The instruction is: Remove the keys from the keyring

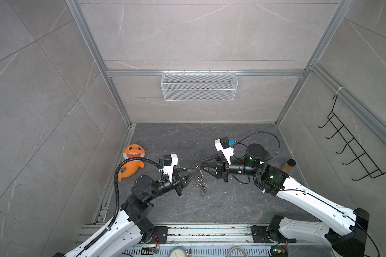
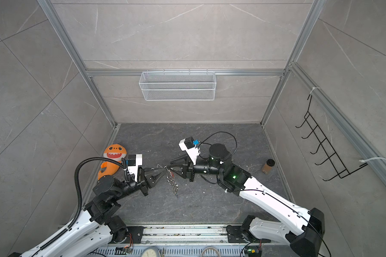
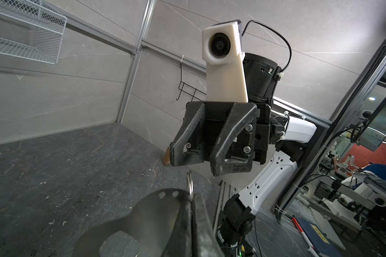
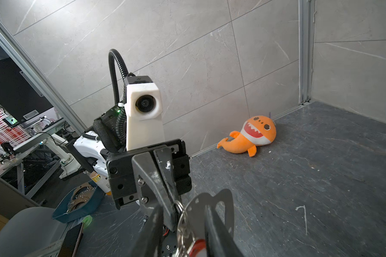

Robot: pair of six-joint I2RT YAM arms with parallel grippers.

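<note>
Mid-scene, left gripper (image 1: 196, 170) pinching keyring (image 1: 202, 180), right gripper (image 1: 203, 166) parted beside it, plush shark (image 1: 133, 160) apart.

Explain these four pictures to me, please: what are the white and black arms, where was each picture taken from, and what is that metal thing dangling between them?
These are two robot arms on one bench, each ending in a two-fingered gripper. Two pictures look down from overhead and are nearly identical, like a pair of eyes. The other two come from a small camera on each arm's wrist, so each shows the opposite arm up close. The left gripper is shut on the top ring of the keyring, a chain of metal rings hanging down. The right gripper is open, its fingers on either side of that chain. A red tag hangs from it. On the dark table sit an orange plush shark and a brown cylinder.
</note>
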